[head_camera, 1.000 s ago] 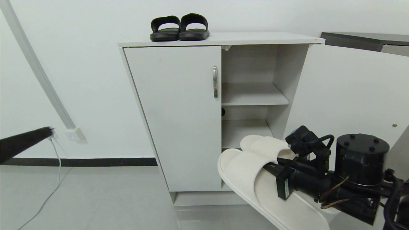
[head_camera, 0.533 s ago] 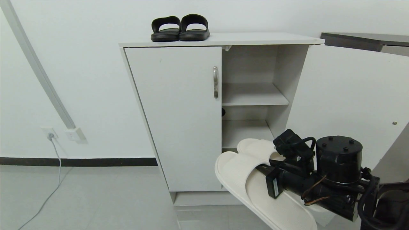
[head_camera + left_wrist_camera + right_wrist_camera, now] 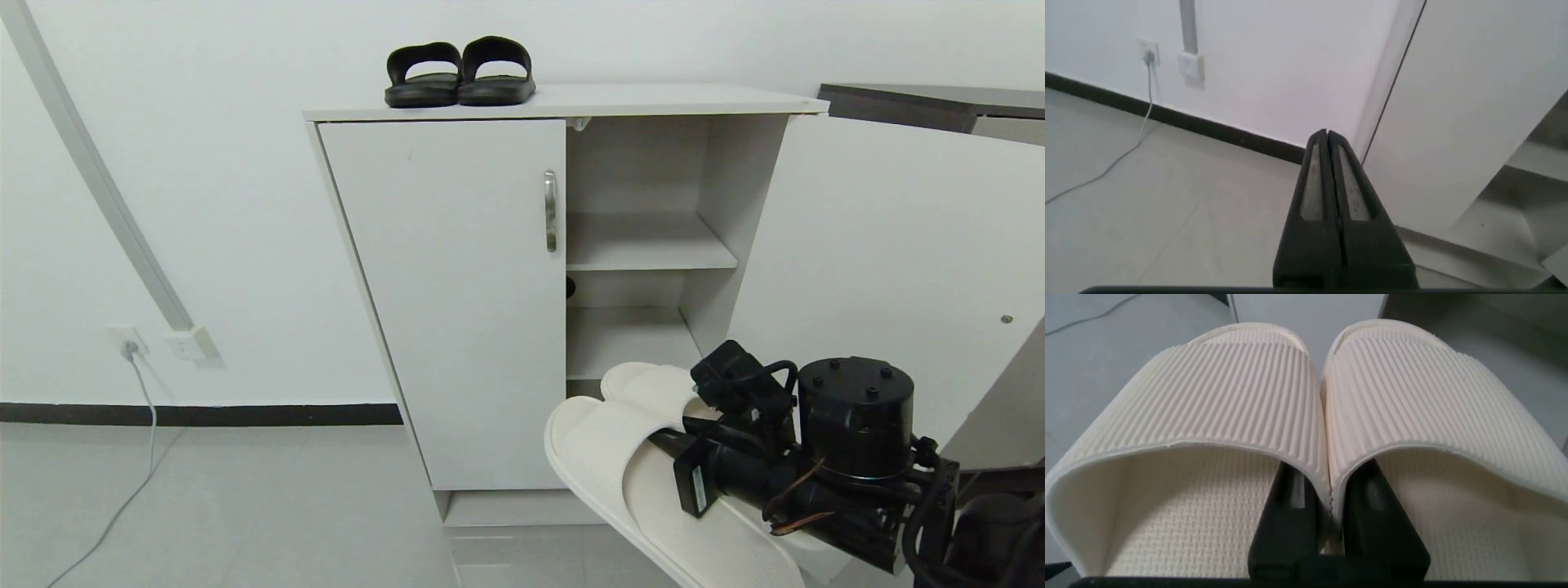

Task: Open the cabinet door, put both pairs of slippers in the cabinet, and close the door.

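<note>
A pair of black slippers (image 3: 460, 72) stands on top of the white cabinet (image 3: 441, 327). The cabinet's left door is closed and its right door (image 3: 882, 269) is swung wide open, showing two bare shelves (image 3: 645, 245). My right gripper (image 3: 676, 439) is shut on a pair of white ribbed slippers (image 3: 620, 457), clamping their inner straps together (image 3: 1327, 457). The slippers hang toes forward, low in front of the open compartment and outside it. My left gripper (image 3: 1327, 139) is shut with nothing in it, low over the floor outside the head view.
A wall socket with a trailing cable (image 3: 122, 347) and a slanted wall duct (image 3: 98, 180) are at the left. A grey tabletop (image 3: 922, 98) shows behind the open door. Bare grey floor (image 3: 245, 506) spreads left of the cabinet.
My right arm has carried the white slippers left and slightly lower. The left arm, seen at the head view's left edge one second ago, has left that view.
</note>
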